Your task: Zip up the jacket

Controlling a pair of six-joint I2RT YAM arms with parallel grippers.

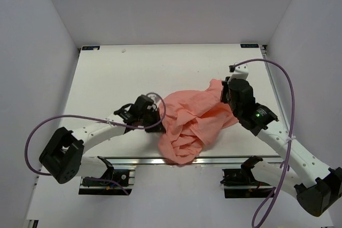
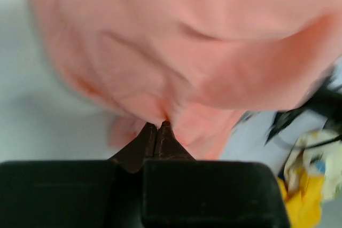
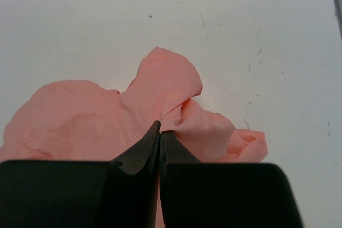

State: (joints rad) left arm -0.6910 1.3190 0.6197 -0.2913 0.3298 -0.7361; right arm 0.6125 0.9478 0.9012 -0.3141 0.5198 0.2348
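Note:
The salmon-pink jacket (image 1: pixel 195 121) lies bunched in a wrinkled heap on the white table (image 1: pixel 123 73), near its front edge. My left gripper (image 1: pixel 158 115) is at the heap's left side. In the left wrist view it (image 2: pixel 158 125) is shut, with a fold of jacket (image 2: pixel 203 41) fabric pinched at the tips. My right gripper (image 1: pixel 224 95) is at the heap's upper right. In the right wrist view it (image 3: pixel 161 126) is shut on a fold of the jacket (image 3: pixel 85 116). No zipper shows in any view.
White walls enclose the table on three sides. A metal rail (image 1: pixel 214 159) runs along the near edge under the jacket's hanging part. Purple cables (image 1: pixel 288 94) loop beside both arms. Dark hardware and yellow cloth show blurred at the left wrist view's right edge.

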